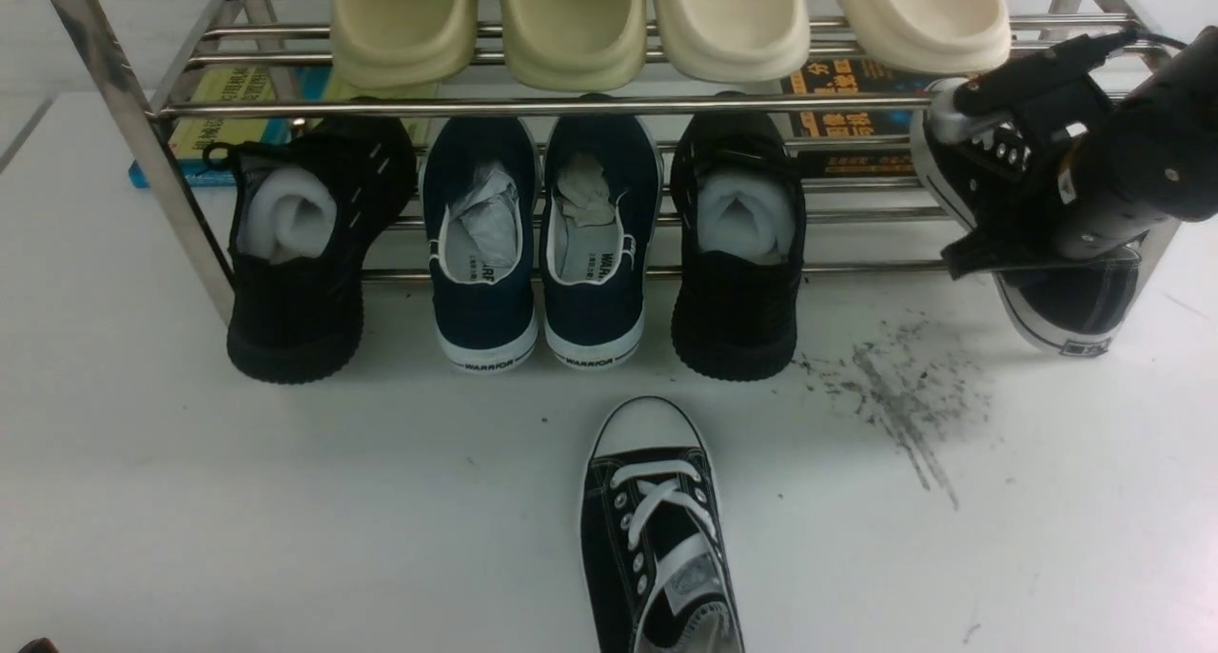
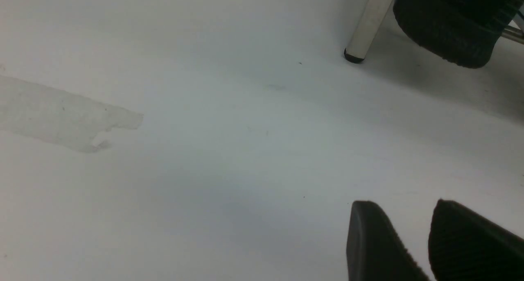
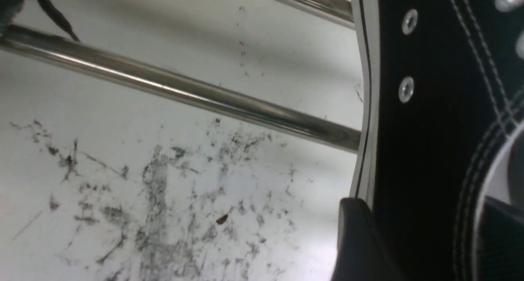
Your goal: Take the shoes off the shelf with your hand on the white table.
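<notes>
At the near edge of the counter (image 1: 285, 501), about midway along it, 1 black canvas sneaker (image 1: 657, 539) already lies flat, its toe toward the far edge. So we judge the task half done. The left fingers (image 2: 376, 248) hover well above bare counter near the shelf's left leg (image 2: 366, 23). They are parted by a narrow gap and hold nothing.

Farther in, toward the right edge, sits a patch of dark scuff marks (image 1: 899, 401). Beyond it, at the right end of the shelf (image 1: 571, 106), the second sneaker (image 1: 1075, 301) sits roughly upright at a slant with its heel out past the front rail. The right fingers (image 3: 360, 240) are closing on its canvas side wall, 1 outside and 1 inside the opening. We cannot tell whether the shoe touches the rails.

The step in hand is pulling this shoe off the lower tier. Next, we judge, it must clear the front rail, come toward the near edge and be set down upright beside its mate. A grip on thin canvas may slip.

The black knit shoes (image 1: 295, 282), navy slip-ons (image 1: 485, 282) and pale slides (image 1: 571, 25) remain on the shelf.
</notes>
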Robot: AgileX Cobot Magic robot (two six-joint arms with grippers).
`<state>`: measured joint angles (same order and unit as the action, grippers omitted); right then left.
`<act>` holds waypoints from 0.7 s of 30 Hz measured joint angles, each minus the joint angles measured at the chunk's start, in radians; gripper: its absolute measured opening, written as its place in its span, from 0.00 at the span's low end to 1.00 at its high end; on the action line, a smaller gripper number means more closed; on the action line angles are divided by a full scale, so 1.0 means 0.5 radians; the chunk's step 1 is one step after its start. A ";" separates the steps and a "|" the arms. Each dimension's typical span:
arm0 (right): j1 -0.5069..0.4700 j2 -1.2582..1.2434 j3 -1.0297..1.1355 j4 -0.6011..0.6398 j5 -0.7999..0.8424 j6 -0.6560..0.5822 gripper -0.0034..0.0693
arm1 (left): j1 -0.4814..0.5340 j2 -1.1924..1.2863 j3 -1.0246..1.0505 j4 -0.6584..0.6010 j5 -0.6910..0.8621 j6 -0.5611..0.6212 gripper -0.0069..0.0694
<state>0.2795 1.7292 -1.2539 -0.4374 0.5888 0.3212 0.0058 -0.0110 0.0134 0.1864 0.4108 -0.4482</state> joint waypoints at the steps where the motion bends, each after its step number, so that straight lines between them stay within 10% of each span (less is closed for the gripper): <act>1: 0.000 0.008 0.000 -0.016 -0.007 0.000 0.50 | 0.000 0.000 0.000 0.000 0.000 0.000 0.41; 9: 0.003 -0.003 0.000 -0.031 0.059 0.002 0.06 | 0.000 0.000 0.000 0.000 0.000 0.000 0.41; 21: 0.257 -0.666 0.008 0.285 0.833 0.002 0.05 | 0.000 0.000 0.000 0.000 0.000 0.000 0.41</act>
<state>0.4082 1.3960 -1.2497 -0.2947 1.0054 0.3221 0.0058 -0.0110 0.0134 0.1864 0.4108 -0.4482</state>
